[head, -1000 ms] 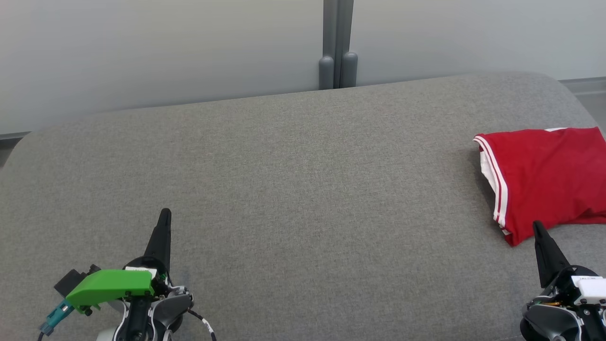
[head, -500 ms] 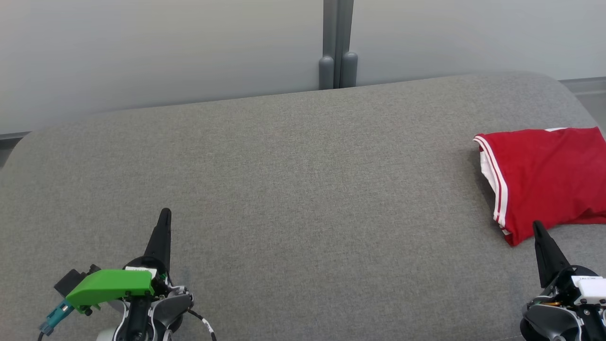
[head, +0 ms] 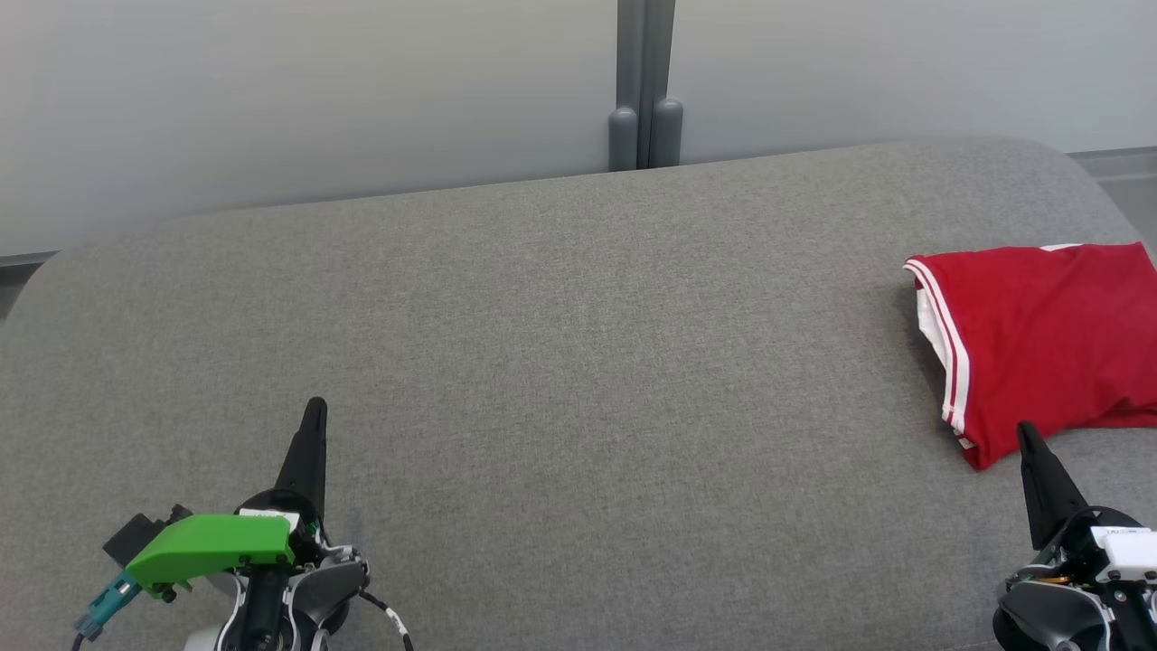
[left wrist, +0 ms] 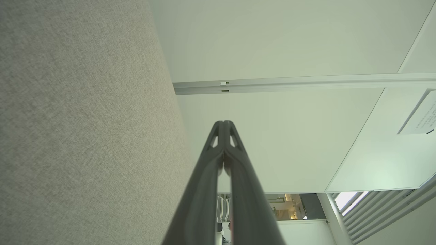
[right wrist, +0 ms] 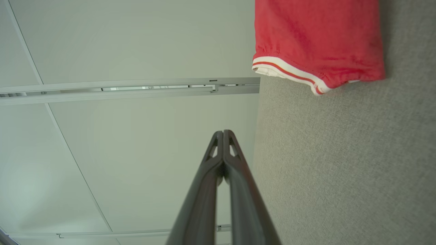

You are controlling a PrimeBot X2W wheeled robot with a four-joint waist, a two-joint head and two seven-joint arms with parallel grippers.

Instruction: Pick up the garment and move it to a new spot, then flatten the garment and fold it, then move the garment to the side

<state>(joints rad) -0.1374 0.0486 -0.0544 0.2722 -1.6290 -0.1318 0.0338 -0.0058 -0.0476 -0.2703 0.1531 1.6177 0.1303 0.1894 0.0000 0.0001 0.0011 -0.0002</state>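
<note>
Head view: a red garment lies loosely folded at the right edge of the grey surface, just beyond the right gripper, which like the left gripper is clenched on nothing; to lift it well, the right jaws should probably open first, then pinch the near striped hem.

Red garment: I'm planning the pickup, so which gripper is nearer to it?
Right. The right gripper points at the near edge of the red garment, close beside it. The left gripper sits far off across the grey cushion, on the robot's left.
</note>
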